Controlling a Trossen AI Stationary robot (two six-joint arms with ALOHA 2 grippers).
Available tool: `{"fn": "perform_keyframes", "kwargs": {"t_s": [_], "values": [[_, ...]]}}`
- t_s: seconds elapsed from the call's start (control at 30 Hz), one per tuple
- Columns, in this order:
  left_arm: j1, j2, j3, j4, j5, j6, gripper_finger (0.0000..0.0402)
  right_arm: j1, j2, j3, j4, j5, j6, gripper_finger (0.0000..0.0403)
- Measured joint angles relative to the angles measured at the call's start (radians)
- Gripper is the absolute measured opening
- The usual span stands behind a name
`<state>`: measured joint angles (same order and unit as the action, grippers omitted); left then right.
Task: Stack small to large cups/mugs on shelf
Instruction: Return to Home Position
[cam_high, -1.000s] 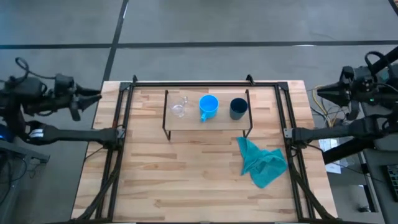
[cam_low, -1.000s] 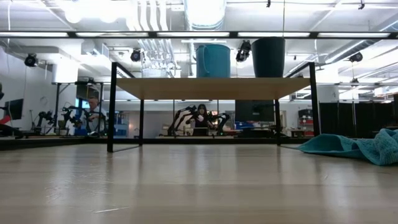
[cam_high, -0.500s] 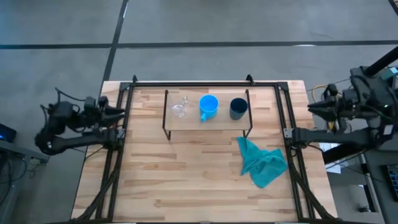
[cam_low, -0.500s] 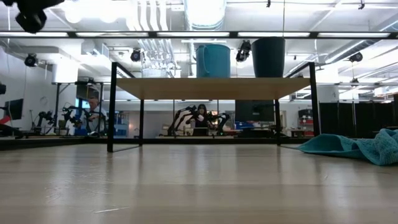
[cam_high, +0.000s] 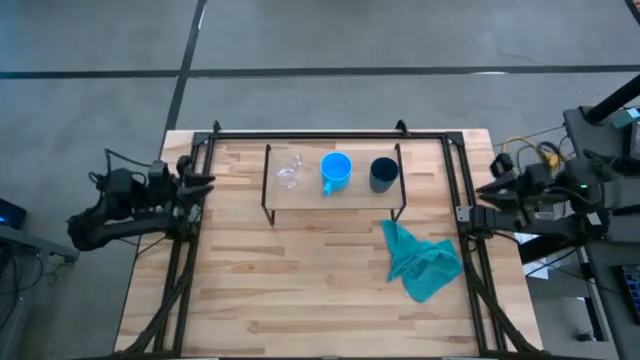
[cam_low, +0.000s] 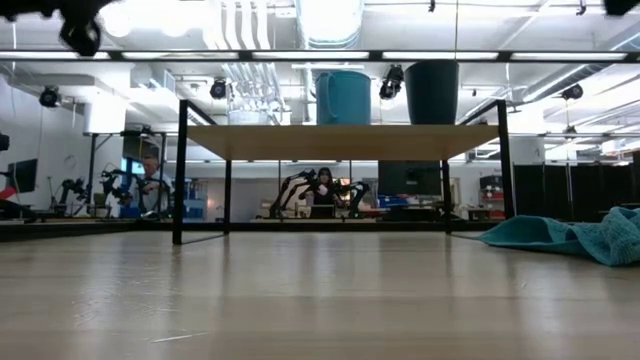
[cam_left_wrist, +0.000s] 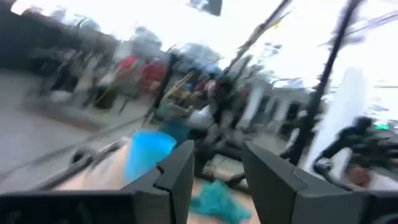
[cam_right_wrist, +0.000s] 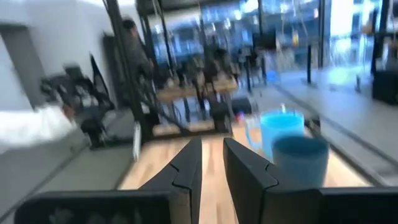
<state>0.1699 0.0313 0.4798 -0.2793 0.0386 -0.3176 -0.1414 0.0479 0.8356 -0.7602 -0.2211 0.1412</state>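
Observation:
Three cups stand in a row on the shelf's board (cam_high: 300, 198): a clear glass cup (cam_high: 288, 174), a light-blue mug (cam_high: 335, 170) and a navy cup (cam_high: 382, 174). In the low view the mug (cam_low: 345, 97) and the navy cup (cam_low: 432, 92) rest by their bases on the board (cam_low: 340, 142). My left gripper (cam_high: 205, 182) is open at the table's left edge and points at the shelf. My right gripper (cam_high: 487, 190) hovers at the right edge with a narrow gap between its fingers (cam_right_wrist: 212, 168). It faces the navy cup (cam_right_wrist: 300, 158) and the mug (cam_right_wrist: 280, 130).
A crumpled teal cloth (cam_high: 422, 262) lies on the table right of and nearer than the shelf, and shows in the low view as well (cam_low: 570, 235). Black frame rails (cam_high: 190, 230) run along the table's left, right and far sides. Bare wood lies in front of the shelf.
Both arms have swung in from outside the table. The left gripper has moved toward the table's right, up to the left rail. The right gripper has moved toward the table's left and near edge, close to the right rail. The cups have stayed in place.

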Motion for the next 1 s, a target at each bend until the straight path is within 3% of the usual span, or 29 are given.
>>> {"fn": "perform_keyframes", "kwargs": {"t_s": [0.33,0.6,1.0], "values": [[0.000,0.019,-0.098,0.113,0.033,-0.065,0.0124,-0.001,-0.039,-0.163,0.201,-0.049,-0.031,0.0061],[0.000,0.024,-0.235,0.331,0.057,-0.071,0.0124,-0.001,-0.036,-0.199,0.262,-0.049,0.040,0.0061],[-0.001,0.024,-0.385,0.481,0.114,-0.148,0.0124,-0.001,-0.035,-0.289,0.392,-0.074,0.038,0.0061]]}}
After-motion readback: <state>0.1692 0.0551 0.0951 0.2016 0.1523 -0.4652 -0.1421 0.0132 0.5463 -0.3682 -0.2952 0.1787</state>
